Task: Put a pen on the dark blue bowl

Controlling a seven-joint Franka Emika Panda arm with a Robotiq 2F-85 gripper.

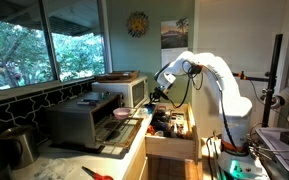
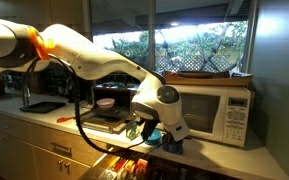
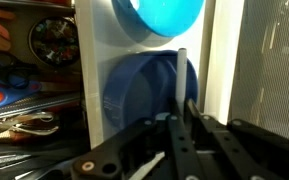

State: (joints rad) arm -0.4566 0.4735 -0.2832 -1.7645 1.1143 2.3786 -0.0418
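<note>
In the wrist view, my gripper [image 3: 182,108] is shut on a thin white pen [image 3: 182,75]. The pen stands upright between the fingers. Its tip is over the dark blue bowl [image 3: 134,95], which sits on a white counter strip right below. I cannot tell whether the pen touches the bowl. The bowl's lower part is hidden behind the fingers. In both exterior views the gripper [image 1: 156,97] [image 2: 149,128] hangs low over the counter edge next to the microwave. The dark blue bowl [image 2: 172,143] shows just beside it.
A light blue bowl [image 3: 169,15] sits right next to the dark blue one. An open drawer full of tools [image 1: 169,125] [image 3: 34,60] lies alongside. A microwave [image 2: 214,110] and a silver toaster oven [image 1: 79,120] stand on the counter. A round pinkish dish [image 2: 105,102] is by the oven.
</note>
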